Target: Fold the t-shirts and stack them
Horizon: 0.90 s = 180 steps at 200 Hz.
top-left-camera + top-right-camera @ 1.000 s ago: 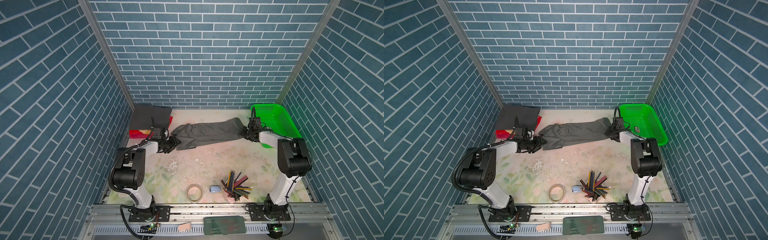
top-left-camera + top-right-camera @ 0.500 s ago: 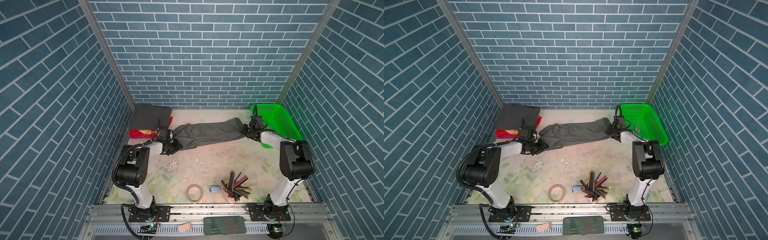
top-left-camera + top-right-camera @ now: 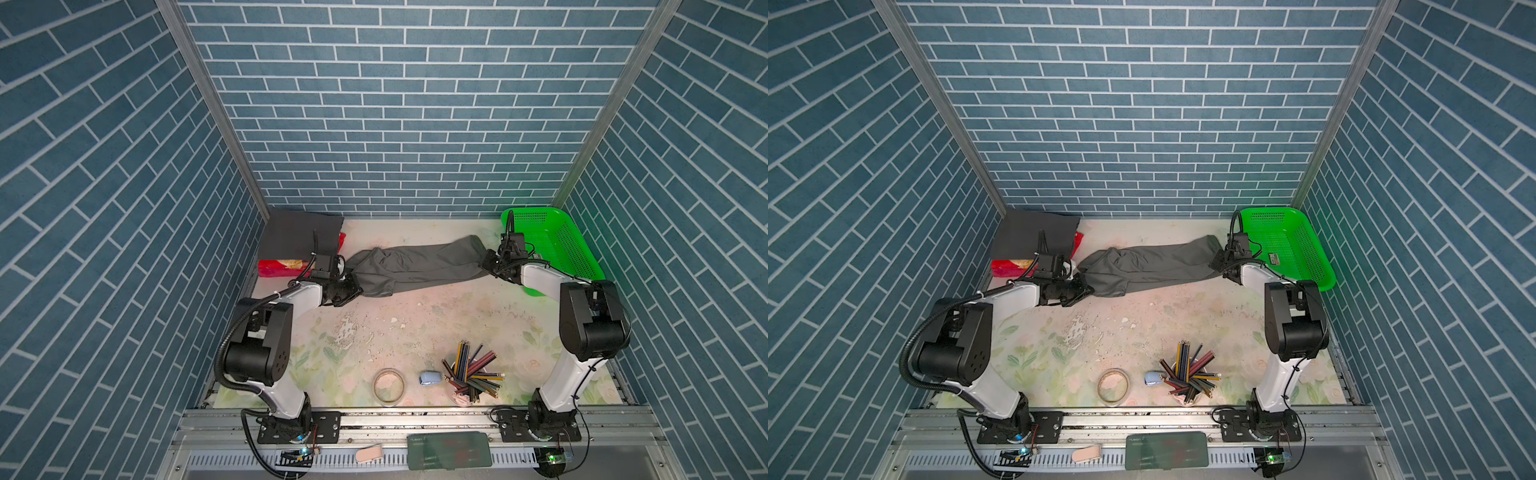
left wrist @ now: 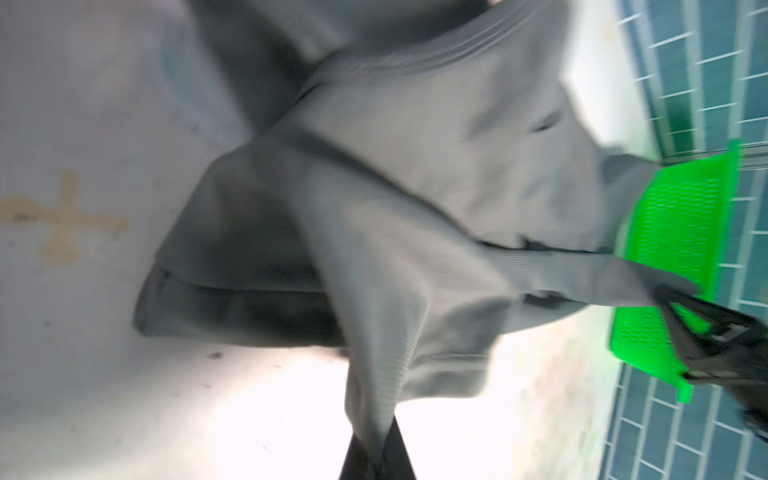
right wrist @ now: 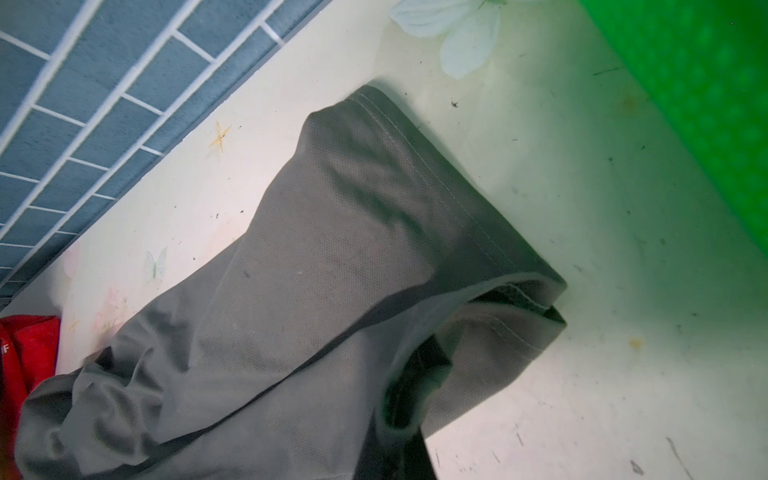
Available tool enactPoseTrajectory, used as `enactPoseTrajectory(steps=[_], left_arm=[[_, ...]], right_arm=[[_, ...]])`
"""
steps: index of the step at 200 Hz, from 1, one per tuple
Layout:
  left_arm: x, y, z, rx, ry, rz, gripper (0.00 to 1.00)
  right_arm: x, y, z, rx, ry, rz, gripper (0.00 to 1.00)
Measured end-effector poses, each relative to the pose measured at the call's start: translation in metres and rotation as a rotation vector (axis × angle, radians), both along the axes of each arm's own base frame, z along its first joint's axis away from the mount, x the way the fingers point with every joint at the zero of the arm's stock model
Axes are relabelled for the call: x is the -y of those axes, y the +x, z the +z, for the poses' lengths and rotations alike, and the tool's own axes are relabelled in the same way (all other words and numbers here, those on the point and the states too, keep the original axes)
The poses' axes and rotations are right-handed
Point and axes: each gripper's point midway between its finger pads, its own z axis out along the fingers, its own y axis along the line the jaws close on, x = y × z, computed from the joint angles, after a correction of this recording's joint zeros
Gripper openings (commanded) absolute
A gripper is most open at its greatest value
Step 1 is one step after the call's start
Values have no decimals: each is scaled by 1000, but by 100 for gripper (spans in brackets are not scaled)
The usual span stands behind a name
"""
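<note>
The mid-grey t-shirt (image 3: 419, 270) was plain, with a fine mesh weave in the right wrist view; the charcoal t-shirt (image 3: 297, 235) was darker and also plain. The basket (image 3: 557, 245) was bright green with rows of small holes. The t-shirt under the charcoal one was red. The walls (image 3: 395, 104) had blue bricks with white lines. The table (image 3: 436, 316) was cream with pale green leaves and flowers. The pencils (image 3: 471, 376) had many colours.
</note>
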Motion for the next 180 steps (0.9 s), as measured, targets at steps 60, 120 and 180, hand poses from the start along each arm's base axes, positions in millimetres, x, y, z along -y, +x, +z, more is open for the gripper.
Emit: enactPoseTrajectory(steps=[60, 120, 180], left_arm=[[56, -20, 45, 53, -157, -81, 0], [107, -104, 16, -144, -254, -175, 7], [83, -104, 2, -173, -176, -151, 78]], right_arm=[[0, 0, 3, 5, 2, 1, 0], [0, 0, 3, 5, 2, 1, 0], [0, 0, 3, 5, 2, 2, 0]])
